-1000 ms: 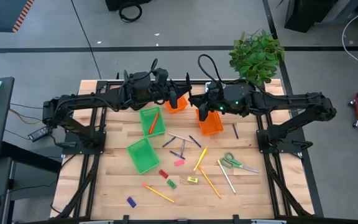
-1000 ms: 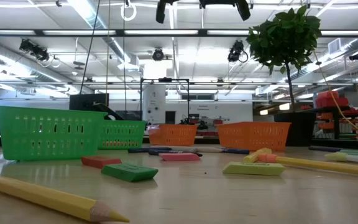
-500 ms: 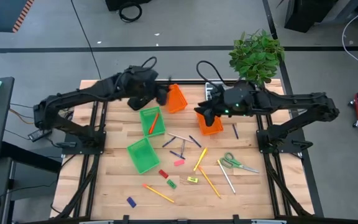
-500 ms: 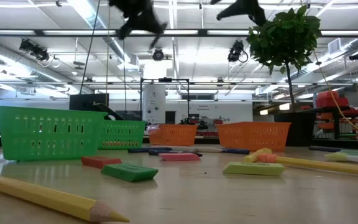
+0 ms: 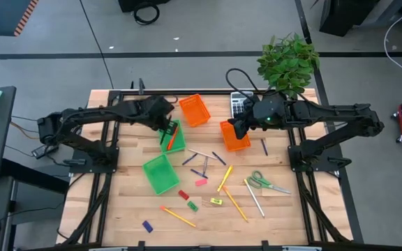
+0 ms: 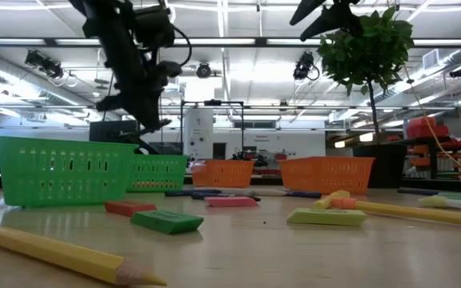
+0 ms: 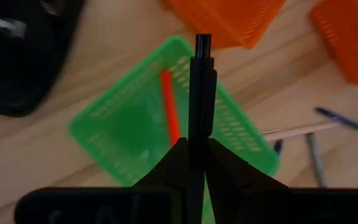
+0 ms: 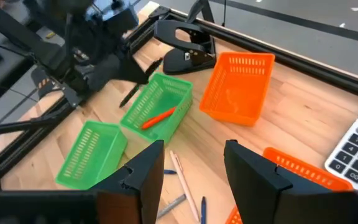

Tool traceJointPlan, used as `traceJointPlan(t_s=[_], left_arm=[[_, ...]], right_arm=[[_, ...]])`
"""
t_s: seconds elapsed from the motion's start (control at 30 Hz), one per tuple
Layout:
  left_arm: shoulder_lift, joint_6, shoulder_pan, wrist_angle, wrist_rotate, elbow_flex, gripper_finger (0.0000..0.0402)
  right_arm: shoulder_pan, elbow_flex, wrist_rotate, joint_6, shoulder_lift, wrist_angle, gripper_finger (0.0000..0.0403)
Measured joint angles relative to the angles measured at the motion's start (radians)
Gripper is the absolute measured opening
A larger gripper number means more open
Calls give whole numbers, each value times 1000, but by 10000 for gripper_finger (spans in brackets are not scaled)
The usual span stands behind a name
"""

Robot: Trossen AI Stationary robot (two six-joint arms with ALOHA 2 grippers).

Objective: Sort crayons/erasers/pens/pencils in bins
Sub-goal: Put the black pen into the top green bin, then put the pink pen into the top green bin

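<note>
Wooden surface (image 5: 271, 209) carries scattered stationery; we find the left end effector (image 7: 191, 155) clenched on a black pen (image 7: 199, 93) above the green bin (image 7: 129, 137), right end effector (image 8: 191, 168) released. We judge the pen light, stiff and slick, best pinched mid-barrel.

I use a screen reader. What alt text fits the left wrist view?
The left gripper holds a black pen above a green bin that has a red pen inside. Two orange bins sit beyond on the wooden table.
</note>
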Motion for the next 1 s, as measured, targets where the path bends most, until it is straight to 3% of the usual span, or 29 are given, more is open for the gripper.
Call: traceJointPlan(t_s=[0.1, 0.4, 0.77, 1.0], left_arm=[[-3, -24, -1, 120, 27, -28, 40], [3, -30, 3, 112, 15, -29, 57], [3, 2, -1, 102, 77, -14, 178], [-10, 166, -8, 80, 92, 166, 207]], right_arm=[[0, 0, -19, 3, 0, -11, 174], [0, 0, -69, 4, 0, -46, 174], [0, 0, -97, -60, 0, -49, 174], [29, 0, -121, -208, 71, -35, 174]])
